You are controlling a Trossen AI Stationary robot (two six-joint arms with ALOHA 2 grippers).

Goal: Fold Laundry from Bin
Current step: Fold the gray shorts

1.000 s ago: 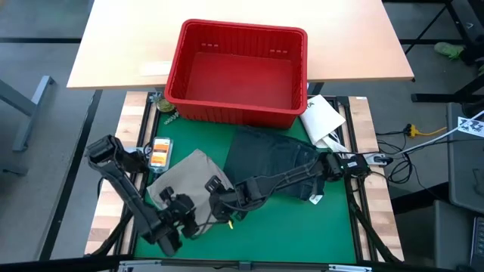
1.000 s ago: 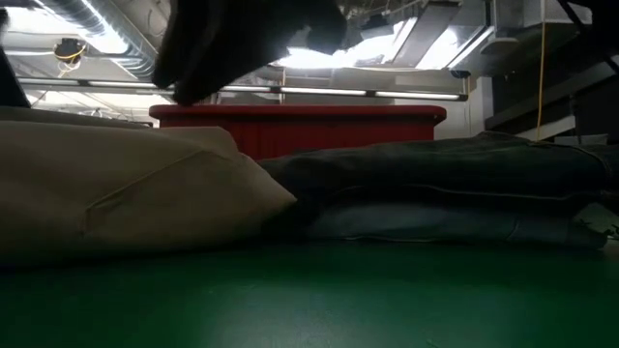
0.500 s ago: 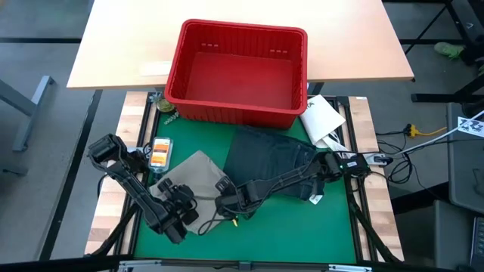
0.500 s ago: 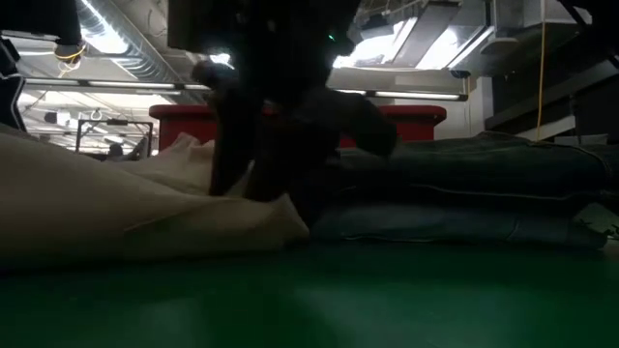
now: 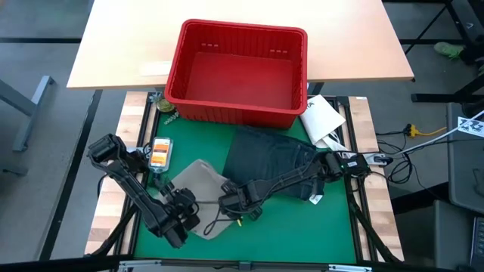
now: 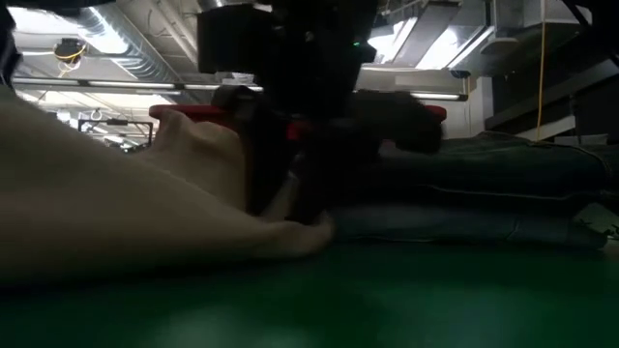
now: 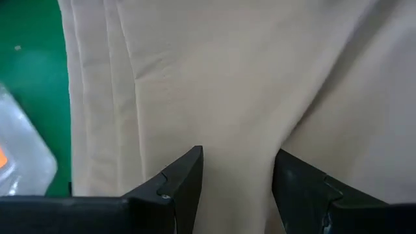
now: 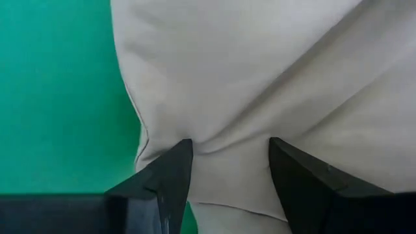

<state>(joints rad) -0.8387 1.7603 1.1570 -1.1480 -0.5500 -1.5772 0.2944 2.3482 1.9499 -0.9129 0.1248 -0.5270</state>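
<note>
Now both tools on tan trousers (image 5: 203,189), near front of green worktop (image 5: 333,227). Left tool (image 5: 184,205) pinches cloth; right tool (image 5: 229,202) pinches edge, likely to fold it over. Dark folded pile (image 5: 268,162) just beside, could get in way. Red bin (image 5: 238,112) empty behind. White packet (image 5: 321,117) off to side.
</note>
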